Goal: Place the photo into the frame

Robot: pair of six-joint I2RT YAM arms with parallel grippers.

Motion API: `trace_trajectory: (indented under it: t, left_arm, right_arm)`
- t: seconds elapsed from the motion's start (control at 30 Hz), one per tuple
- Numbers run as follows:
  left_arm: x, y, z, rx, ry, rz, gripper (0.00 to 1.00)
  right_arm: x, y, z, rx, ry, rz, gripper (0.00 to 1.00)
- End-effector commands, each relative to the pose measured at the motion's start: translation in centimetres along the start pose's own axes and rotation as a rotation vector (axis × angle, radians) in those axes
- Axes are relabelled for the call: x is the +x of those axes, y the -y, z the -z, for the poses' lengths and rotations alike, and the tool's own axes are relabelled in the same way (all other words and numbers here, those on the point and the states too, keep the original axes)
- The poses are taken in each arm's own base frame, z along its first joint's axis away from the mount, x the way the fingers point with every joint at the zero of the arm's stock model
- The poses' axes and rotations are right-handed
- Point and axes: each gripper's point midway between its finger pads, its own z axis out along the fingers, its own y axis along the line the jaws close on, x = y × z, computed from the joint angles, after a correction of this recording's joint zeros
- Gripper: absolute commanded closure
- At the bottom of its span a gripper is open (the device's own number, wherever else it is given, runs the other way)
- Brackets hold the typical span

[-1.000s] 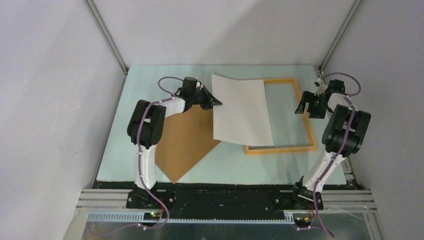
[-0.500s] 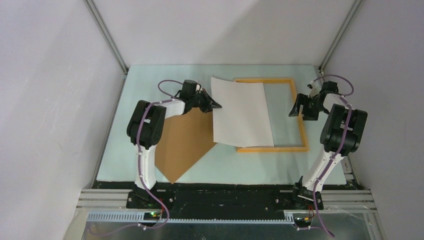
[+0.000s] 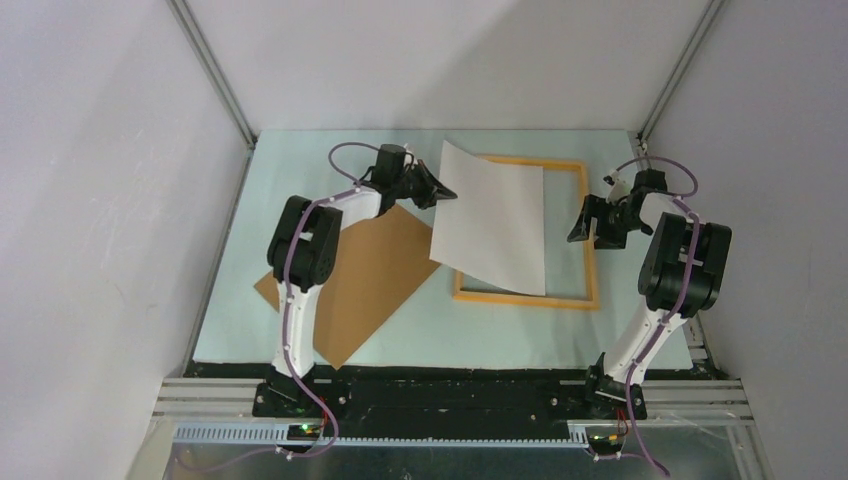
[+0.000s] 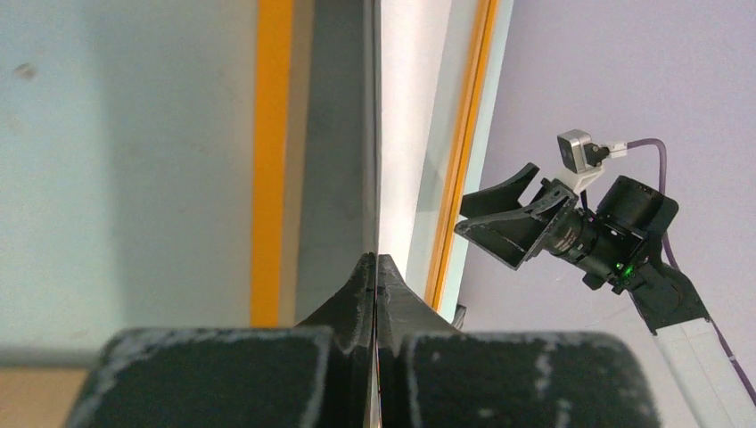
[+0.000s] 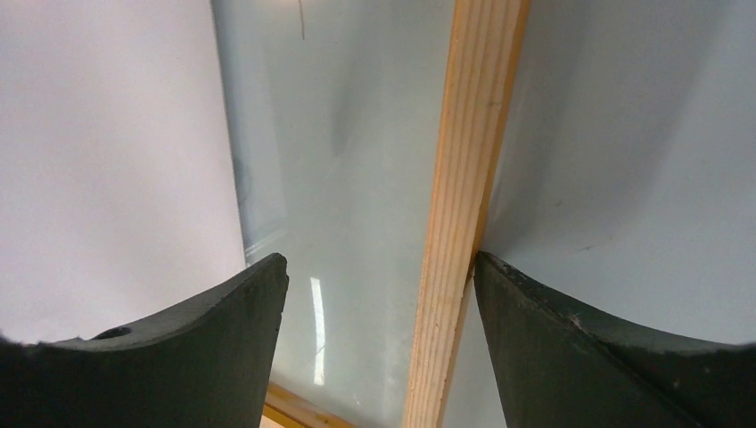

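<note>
The photo (image 3: 490, 220) shows its white back and hangs tilted over the left part of the orange frame (image 3: 520, 298), which lies flat on the mat. My left gripper (image 3: 448, 194) is shut on the photo's left edge. In the left wrist view the gripper (image 4: 375, 267) pinches the photo (image 4: 398, 116), seen edge-on, with the frame's bars (image 4: 270, 134) on either side. My right gripper (image 3: 588, 236) is open astride the frame's right bar. In the right wrist view the gripper (image 5: 382, 294) has the bar (image 5: 464, 178) against its right finger.
A plain brown backing board (image 3: 350, 280) lies on the pale green mat (image 3: 520, 340) under my left arm, left of the frame. Grey walls close in the back and sides. My right gripper also shows in the left wrist view (image 4: 513, 223).
The frame has slid left, with my right gripper moving left along with it. My left gripper has carried the photo right and back over the frame. The backing board has turned and shifted left.
</note>
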Motion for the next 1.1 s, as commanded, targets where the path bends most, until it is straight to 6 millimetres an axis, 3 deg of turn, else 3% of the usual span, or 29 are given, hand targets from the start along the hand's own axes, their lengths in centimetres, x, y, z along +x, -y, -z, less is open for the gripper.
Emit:
trace_trajectory:
  t: [0.0, 0.57, 1.07]
  left_arm:
    - [0.0, 2.1, -2.3, 0.06, -0.018, -0.044, 1.0]
    - [1.1, 2.3, -7.3, 0.076, -0.042, -0.062, 1.0]
    - [1.2, 0.9, -8.2, 0.044, 0.002, 0.046, 1.0]
  right_arm:
    - [0.8, -2.1, 0.8, -0.052, -0.017, 0.02, 0.2]
    - [1.2, -1.5, 0.4, -0.045, -0.028, 0.015, 0.18]
    - [1.6, -1.0, 0.2, -0.045, -0.029, -0.005, 0.17]
